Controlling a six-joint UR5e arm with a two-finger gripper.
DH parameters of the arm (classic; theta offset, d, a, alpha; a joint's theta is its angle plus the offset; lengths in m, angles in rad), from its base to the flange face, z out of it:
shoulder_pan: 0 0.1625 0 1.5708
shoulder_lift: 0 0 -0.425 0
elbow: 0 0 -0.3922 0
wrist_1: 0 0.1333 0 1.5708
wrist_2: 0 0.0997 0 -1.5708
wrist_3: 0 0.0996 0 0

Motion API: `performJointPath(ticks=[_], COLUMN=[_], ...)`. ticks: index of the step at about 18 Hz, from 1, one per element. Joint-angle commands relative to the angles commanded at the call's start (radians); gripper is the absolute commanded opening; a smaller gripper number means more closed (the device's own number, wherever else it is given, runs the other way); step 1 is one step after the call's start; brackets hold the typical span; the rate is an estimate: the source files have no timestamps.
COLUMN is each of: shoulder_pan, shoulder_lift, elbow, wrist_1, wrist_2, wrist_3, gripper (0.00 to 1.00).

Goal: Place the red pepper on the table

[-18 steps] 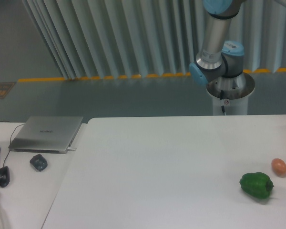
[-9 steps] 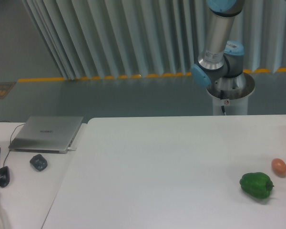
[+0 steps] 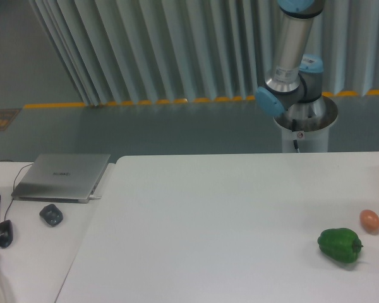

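Table [image 3: 227, 214] is bearing only a green bell pepper [image 3: 340, 245] and an orange-brown egg [image 3: 369, 220]. Red pepper and gripper are sitting outside my view, so I cannot tell the fingers' state, nor whether carrying is under way.

Back wall is covered by pale vertical blinds [image 3: 177, 50], slanting at 10 o'clock. Grey floor [image 3: 145, 129] is crossed by a yellow stripe [image 3: 145, 102]. A smaller white desk [image 3: 31, 252] is seen at 8 o'clock, bearing a closed laptop [image 3: 62, 177] and mouse [image 3: 3, 233]. Light is even, cool.

The laptop [image 3: 62, 175] lid's small logo is too blurred to read.
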Motion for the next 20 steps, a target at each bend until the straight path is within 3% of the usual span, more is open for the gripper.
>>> performJointPath(ticks=[6, 12, 20], shoulder_pan=[0.002, 0.003, 0.009], shoulder_lift=[-0.08, -0.118, -0.135], elbow=[-0.009, -0.009, -0.008], wrist_1=[0.057, 0.091, 0.094], wrist_2=[-0.012, -0.048, -0.048], wrist_3=[-0.19, -0.214, -0.212], gripper=[1.0, 1.0, 1.0])
